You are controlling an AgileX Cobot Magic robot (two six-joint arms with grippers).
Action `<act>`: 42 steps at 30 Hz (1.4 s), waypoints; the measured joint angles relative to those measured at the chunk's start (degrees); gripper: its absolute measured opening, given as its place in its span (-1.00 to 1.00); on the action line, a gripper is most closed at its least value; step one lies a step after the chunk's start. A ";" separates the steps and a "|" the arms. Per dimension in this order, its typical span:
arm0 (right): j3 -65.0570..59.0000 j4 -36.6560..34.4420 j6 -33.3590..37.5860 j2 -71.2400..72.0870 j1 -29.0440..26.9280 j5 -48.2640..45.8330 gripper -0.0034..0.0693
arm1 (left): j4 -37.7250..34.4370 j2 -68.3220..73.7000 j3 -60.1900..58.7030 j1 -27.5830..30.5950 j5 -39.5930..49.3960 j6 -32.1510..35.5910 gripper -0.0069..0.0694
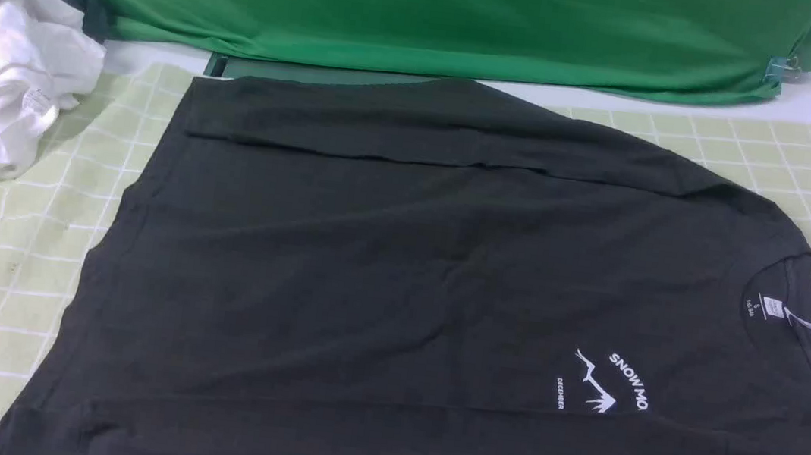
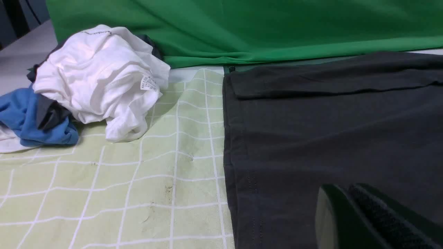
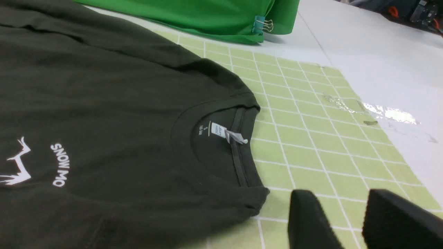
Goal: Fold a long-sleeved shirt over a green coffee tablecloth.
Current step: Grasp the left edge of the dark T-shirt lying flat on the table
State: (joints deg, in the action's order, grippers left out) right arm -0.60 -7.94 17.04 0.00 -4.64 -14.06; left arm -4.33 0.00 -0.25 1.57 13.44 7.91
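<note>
Tools — left tool (image 2: 346, 202) pressed together near long-sleeved shirt (image 2: 328, 131); right tool (image 3: 349, 224) spread, empty, over tablecloth (image 3: 311, 138).

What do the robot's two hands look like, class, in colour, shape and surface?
Both hands are black. The left hand shows a smooth, rounded finger and one faced with a rough, textured pad. The right hand shows two plain matte fingers, broad with angled tips. No cables or markings show.
</note>
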 joint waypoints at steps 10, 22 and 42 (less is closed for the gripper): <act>0.00 0.00 0.00 0.00 0.00 0.00 -0.23 | 0.00 0.00 0.00 0.00 0.00 0.00 -0.72; 0.00 0.00 0.00 0.00 0.00 0.00 -0.23 | 1.62 0.00 0.00 0.00 -1.07 0.00 -0.72; -0.02 -7.50 -8.17 0.00 0.06 7.31 -0.23 | -20.61 -0.02 0.00 0.00 -36.24 -16.70 -0.72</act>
State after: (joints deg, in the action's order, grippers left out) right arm -0.62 -15.44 8.87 0.00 -4.58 -6.74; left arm -24.94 -0.02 -0.25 1.57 -22.79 -8.80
